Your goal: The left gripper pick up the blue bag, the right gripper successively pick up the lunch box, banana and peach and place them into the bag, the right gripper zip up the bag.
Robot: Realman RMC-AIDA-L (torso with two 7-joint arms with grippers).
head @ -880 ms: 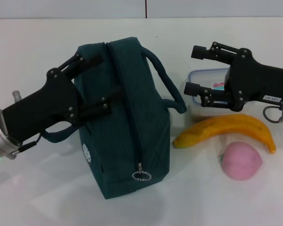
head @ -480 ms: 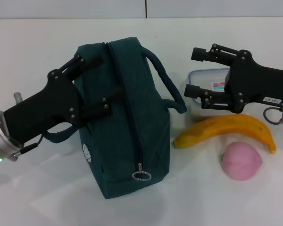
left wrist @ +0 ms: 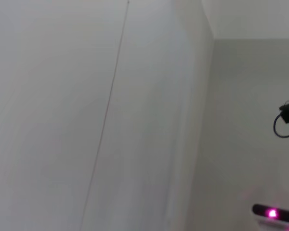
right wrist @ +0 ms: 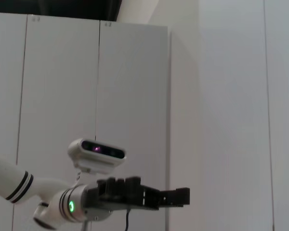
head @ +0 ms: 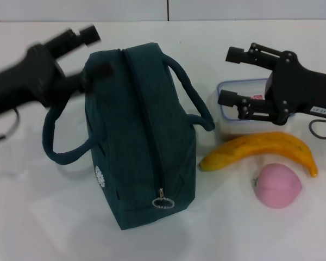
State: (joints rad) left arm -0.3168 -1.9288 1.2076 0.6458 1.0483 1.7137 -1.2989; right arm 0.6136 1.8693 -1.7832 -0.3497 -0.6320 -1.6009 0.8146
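White tabletop (head: 32, 228) is carrying one blue bag (head: 144, 157), upright and zipped, one lunch box (head: 228, 117), one banana (head: 261, 149) and one peach (head: 276, 186). Two grippers are being held spread: left gripper (head: 92, 51) beside the bag's top, right gripper (head: 231, 76) above the lunch box.

The teal bag (head: 144, 136) stands upright, zipped shut, ring pull low at the front. To its right lies the clear lunch box (head: 236, 109), then the banana (head: 261, 151) and the pink peach (head: 276, 186).

Head camera overlooks table (head: 32, 228), wrist cameras face walls
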